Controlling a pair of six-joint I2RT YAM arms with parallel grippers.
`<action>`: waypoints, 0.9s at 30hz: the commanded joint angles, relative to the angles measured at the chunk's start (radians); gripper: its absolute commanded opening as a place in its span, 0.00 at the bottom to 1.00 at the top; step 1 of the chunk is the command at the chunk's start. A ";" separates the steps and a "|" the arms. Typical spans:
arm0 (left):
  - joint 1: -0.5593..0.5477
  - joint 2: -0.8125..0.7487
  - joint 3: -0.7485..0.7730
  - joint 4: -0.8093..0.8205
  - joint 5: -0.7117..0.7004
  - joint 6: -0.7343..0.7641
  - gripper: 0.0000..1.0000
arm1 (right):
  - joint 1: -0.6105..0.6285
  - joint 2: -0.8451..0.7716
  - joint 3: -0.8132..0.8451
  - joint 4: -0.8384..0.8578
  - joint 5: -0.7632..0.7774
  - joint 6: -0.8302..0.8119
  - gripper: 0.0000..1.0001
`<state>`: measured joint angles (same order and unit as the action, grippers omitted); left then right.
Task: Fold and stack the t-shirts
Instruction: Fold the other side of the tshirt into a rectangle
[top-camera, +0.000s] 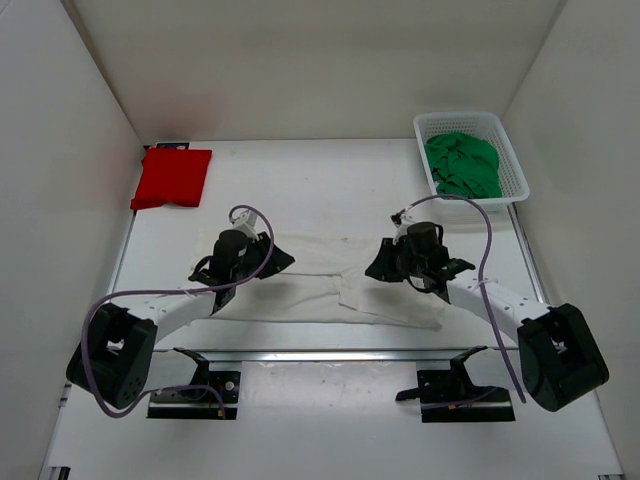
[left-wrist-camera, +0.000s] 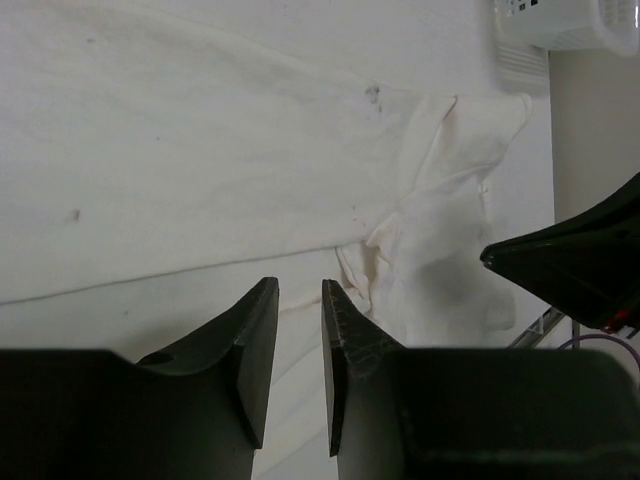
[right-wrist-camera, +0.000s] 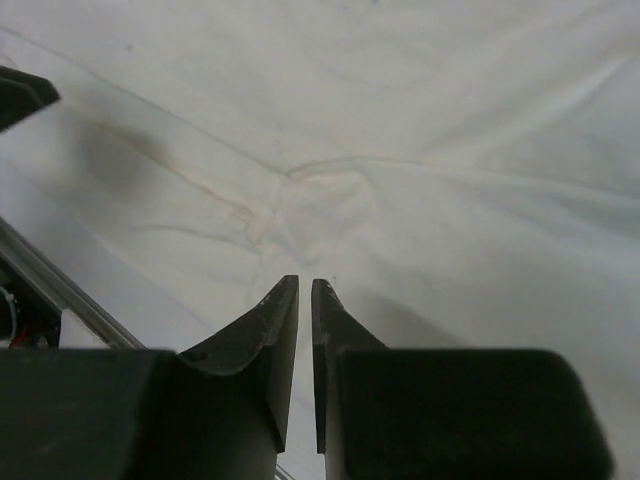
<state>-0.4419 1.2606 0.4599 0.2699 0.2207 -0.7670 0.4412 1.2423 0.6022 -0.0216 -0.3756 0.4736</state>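
Beneath left hand (left-wrist-camera: 300, 288), right hand (right-wrist-camera: 305, 284): white t-shirt (top-camera: 320, 285).

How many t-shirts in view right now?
3: red t-shirt folded, far left corner; white t-shirt spread out, centre near side; green t-shirt bunched in the mesh basket, far right. More could be hidden under it.

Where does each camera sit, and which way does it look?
Top: high behind the robot, looking down at the table; the left arm and right arm show whole.
Left wrist: on the left arm, looking low across the white shirt toward the basket; the left end effector shows.
Right wrist: on the right arm, looking down at the white shirt; the right end effector shows.
Shared: all three see the white shirt.
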 joint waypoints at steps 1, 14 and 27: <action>-0.003 -0.001 0.046 0.017 -0.011 0.008 0.35 | 0.016 0.009 -0.056 -0.037 0.092 0.026 0.09; 0.250 0.244 0.092 0.200 0.121 -0.140 0.34 | -0.206 -0.045 -0.061 0.097 0.103 0.050 0.13; 0.497 0.338 -0.044 0.321 0.164 -0.267 0.32 | -0.461 0.264 -0.031 0.250 0.162 0.105 0.00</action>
<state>-0.0216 1.6001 0.4770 0.5339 0.3523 -0.9829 0.0074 1.5196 0.6029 0.1814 -0.2604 0.5617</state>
